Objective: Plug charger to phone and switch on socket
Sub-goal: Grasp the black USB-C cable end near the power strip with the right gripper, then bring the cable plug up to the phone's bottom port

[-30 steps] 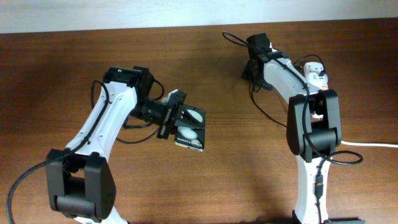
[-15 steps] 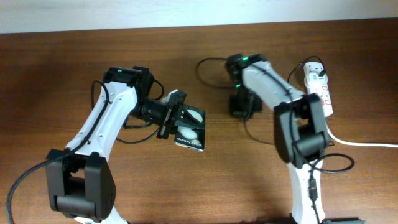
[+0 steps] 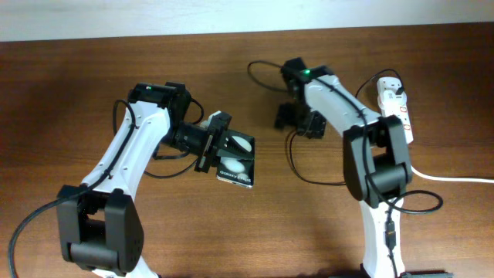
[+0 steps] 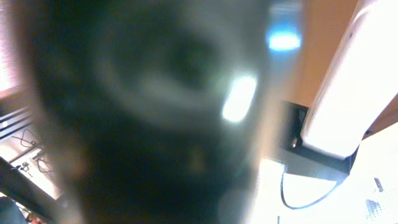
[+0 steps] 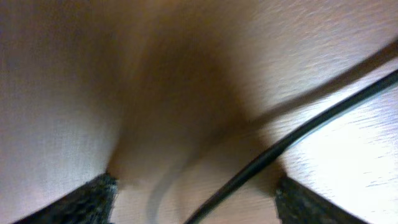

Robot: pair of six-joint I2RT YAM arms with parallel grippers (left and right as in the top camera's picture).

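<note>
my left hand [image 3: 222, 147]: clamped on the phone [image 3: 239, 162] | my right hand [image 3: 297, 120]: fingers spread apart, charger [image 5: 283, 142] cable running between them

Overhead faces down on the table [image 3: 231, 239]; close right wrist shares the charger [image 5: 311, 127].

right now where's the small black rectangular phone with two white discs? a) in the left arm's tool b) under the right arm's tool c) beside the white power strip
a: overhead, the small black rectangular phone has one end clamped in the left tool, well apart from the long white power strip and the right tool.
</note>
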